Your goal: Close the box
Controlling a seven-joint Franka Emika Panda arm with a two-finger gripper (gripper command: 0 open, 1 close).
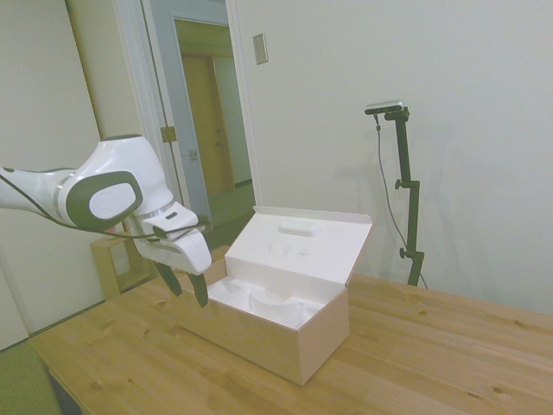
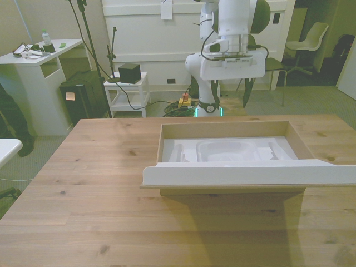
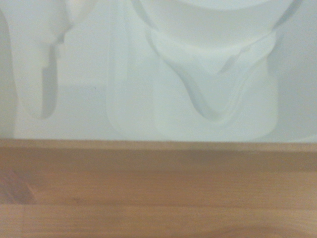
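One knotty wooden worktop [image 2: 89, 183] carries one box [image 1: 285, 333]: rectangular pale cardboard near the worktop's middle, its flap lid [image 1: 302, 242] raised, one white moulded insert [image 2: 228, 150] inside. One end effector [image 1: 186, 285] hangs above the box's rim, empty, its two dark fingers spread. The wrist view is blurred.

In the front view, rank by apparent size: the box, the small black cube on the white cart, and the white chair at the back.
1. The box, by far the largest, though nearest the camera.
2. The white chair, far back, so its true size is unsure.
3. The small black cube on the white cart.
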